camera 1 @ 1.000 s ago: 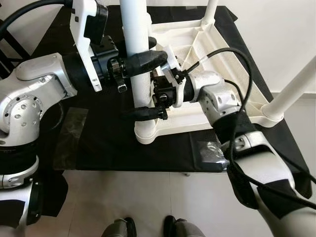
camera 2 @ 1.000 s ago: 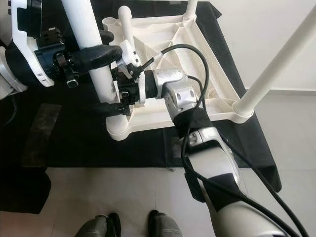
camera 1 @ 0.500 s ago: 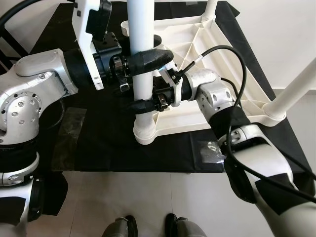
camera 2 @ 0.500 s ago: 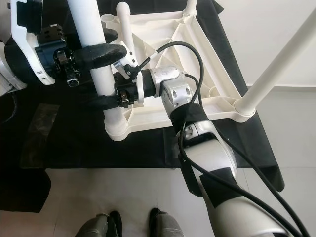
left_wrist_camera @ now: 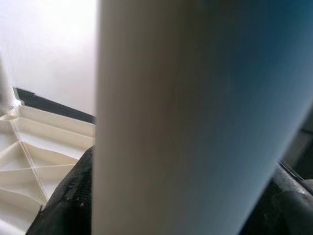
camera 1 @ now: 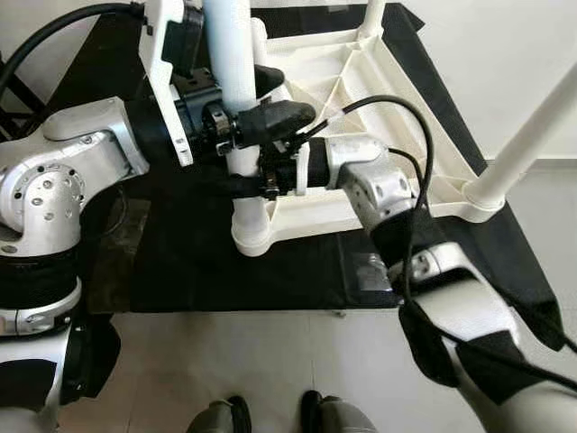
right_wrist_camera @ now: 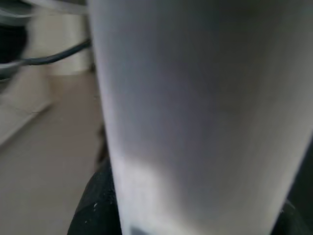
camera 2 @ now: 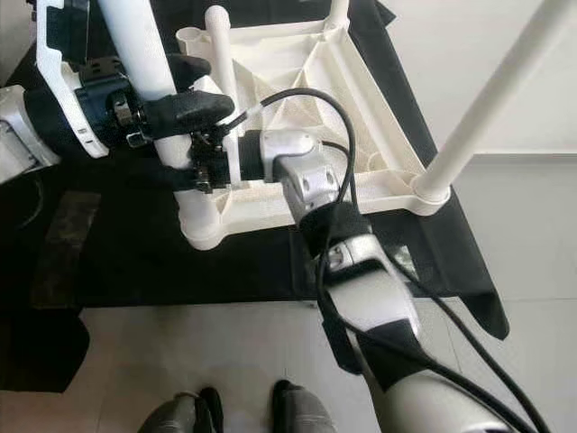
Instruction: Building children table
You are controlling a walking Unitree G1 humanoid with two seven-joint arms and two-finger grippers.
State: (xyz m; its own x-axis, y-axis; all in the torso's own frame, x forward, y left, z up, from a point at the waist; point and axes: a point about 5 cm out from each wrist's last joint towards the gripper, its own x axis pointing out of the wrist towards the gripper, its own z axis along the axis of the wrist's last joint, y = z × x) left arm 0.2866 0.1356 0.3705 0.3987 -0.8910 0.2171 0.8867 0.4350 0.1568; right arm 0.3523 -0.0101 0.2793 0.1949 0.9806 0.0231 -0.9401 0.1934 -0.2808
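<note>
Inverted white plastic tabletop [camera 1: 397, 135] lay on a black cloth [camera 1: 180, 262], two legs already standing at its right corners. Both grippers were clamped on the near-left table leg [camera 1: 230, 72], which stood upright in its corner socket [camera 1: 252, 236]: left gripper [camera 1: 261, 104] higher, right gripper [camera 1: 248, 180] just below it. Whether the leg was fully seated could not be told. Likely faults: uneven push from the two arms would tilt the leg and jam it in the socket; too much force could slide the tabletop across the cloth.
</note>
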